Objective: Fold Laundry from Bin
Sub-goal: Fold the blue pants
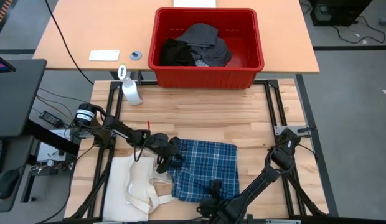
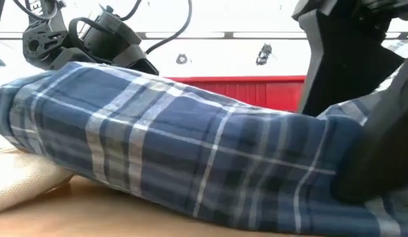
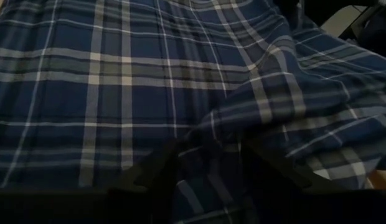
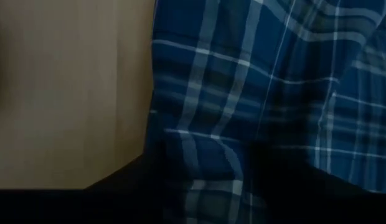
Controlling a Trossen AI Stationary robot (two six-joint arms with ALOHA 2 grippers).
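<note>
Plaid shirt on the wood table, a gripper at each of two edges

Cream canvas tote bag (image 1: 134, 183) lies left; left gripper (image 1: 165, 160) pinches soft blue plaid shirt (image 1: 205, 168), fabric bunched between its fingers; right gripper (image 1: 211, 198) sits at the shirt's near edge, whether it grips I cannot tell; beyond, one red slotted plastic bin (image 1: 208, 71) holds crumpled dark garments (image 1: 196, 46)

— Shirt (image 1: 205, 169)?
— Blue plaid, white and dark lines.
— Bin (image 1: 207, 73)?
— Red; black and dark grey laundry (image 1: 196, 46) inside.
— Tote bag (image 1: 134, 186)?
— Cream, plain.
— Table (image 1: 199, 115)?
— Pale wood grain.
— Spray bottle (image 1: 131, 90)?
— White.
</note>
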